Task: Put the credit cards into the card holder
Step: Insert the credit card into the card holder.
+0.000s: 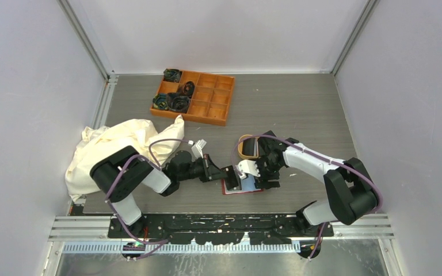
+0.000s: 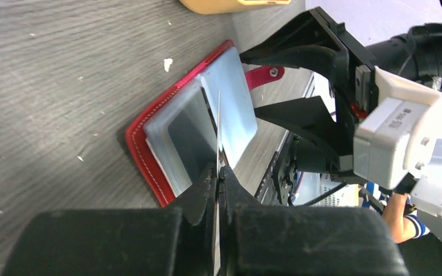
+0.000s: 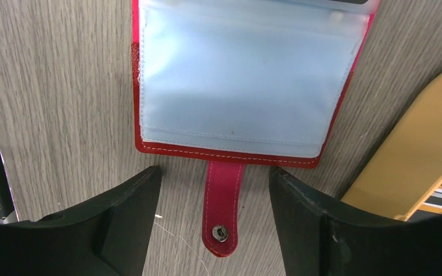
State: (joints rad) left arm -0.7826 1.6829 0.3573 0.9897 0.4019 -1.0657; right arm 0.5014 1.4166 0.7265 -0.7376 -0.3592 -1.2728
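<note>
While the card holder [image 1: 244, 187] is laid open on the table [image 1: 299, 109] between the arms, a credit card [image 2: 217, 121] — seen edge-on — is pinched in the closed left gripper [image 2: 218, 172] over its light-blue pockets. The snap tab [image 3: 222, 201] is straddled by the right gripper [image 3: 216, 179] — jaws spread, clear of it.
</note>
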